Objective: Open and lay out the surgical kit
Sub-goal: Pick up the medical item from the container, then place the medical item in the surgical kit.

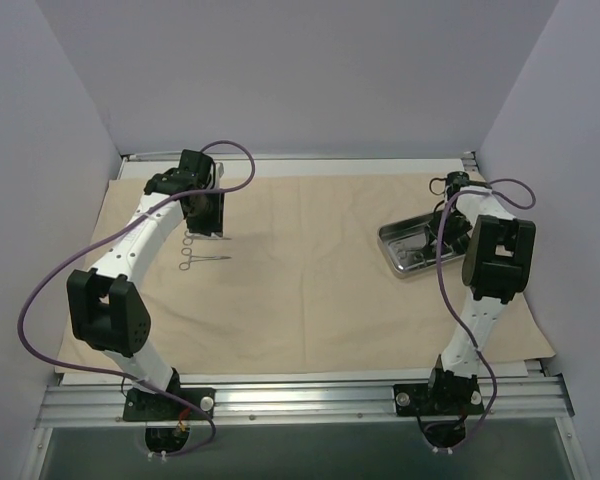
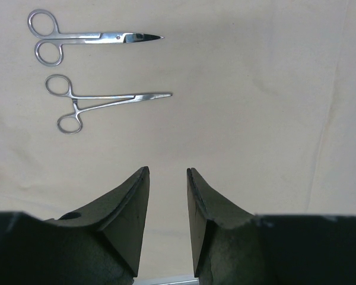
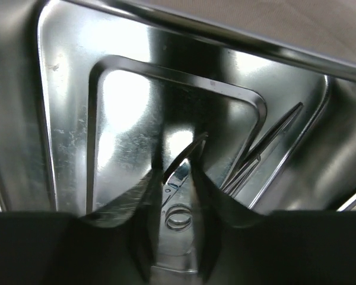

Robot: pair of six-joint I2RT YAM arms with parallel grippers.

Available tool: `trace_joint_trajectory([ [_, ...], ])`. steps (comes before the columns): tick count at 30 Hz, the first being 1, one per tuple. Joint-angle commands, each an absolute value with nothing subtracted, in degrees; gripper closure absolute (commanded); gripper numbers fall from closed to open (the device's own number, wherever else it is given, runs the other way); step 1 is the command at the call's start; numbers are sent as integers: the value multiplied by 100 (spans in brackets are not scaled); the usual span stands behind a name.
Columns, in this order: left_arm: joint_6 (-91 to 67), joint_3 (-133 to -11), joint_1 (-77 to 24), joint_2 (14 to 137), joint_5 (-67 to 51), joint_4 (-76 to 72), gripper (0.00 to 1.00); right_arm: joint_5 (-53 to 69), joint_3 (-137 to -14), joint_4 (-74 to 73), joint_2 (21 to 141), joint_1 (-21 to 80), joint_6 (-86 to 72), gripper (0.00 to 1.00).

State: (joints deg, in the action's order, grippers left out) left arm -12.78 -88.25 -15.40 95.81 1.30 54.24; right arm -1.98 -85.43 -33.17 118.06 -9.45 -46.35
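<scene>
1. A large beige cloth wrap lies spread flat over the table, reaching almost to both side walls.
2. A small shiny rectangular steel tray sits on the cloth's far right part, turned slightly askew.
3. Two thin silver ring-handled instruments lie on the cloth at far left, side by side, apart from each other, tips pointing the same way; in the left wrist view these are straight-bladed scissors and slimmer clamp-like forceps.
4. The left gripper is above bare cloth just beside that pair; its fingers stand apart with nothing between them.
5. The right gripper reaches down into the tray; its dark fingers flank a curved silver instrument on the tray floor with only a narrow gap; whether they actually pinch it I cannot tell.
6. Another thin silver instrument lies slantwise along the tray's inner wall, beside the right gripper.
</scene>
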Motion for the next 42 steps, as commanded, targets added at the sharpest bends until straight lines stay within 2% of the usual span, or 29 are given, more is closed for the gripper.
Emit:
trace_joint_trajectory([
  [1, -1169, -9097, -1556, 9633, 176, 5502, 59, 287, -8491, -3428, 12269, -1011, -4887, 83],
  [4, -1143, -9158, -1556, 9659, 176, 5554, 60, 632, -8446, -3349, 12349, -1046, -4878, 100],
  [12, -1090, -9246, -1556, 9685, -272, 5511, 59, 501, -8560, -3472, 11384, -1081, -4536, 100],
  [18, -1142, -9422, -1547, 9861, -1554, 5397, 57, 457, -8683, -3533, 10549, -1064, -4123, 100],
  [27, -1590, -8904, -1564, 9765, -3733, 4379, 55, 923, -9262, -3673, 10055, -590, -3657, 100],
  [29, -1635, -8825, -1582, 9721, -3980, 4237, 54, 1019, -9369, -3683, 10028, -326, -3621, 100],
  [30, -1704, -8789, -1599, 9703, -4182, 4080, 41, 1107, -9413, -3639, 10037, -221, -3604, 100],
  [31, -1749, -8754, -1608, 9660, -4262, 3982, 37, 1194, -9544, -3621, 10063, -98, -3595, 100],
  [36, -2327, -8412, -1670, 9545, -4807, 3131, 39, 1942, -10036, -3481, 10502, 834, -3551, 100],
  [42, -2610, -8350, -1951, 9606, -5010, 2725, 37, 2398, -10845, -3489, 11056, 1537, -3656, 100],
])
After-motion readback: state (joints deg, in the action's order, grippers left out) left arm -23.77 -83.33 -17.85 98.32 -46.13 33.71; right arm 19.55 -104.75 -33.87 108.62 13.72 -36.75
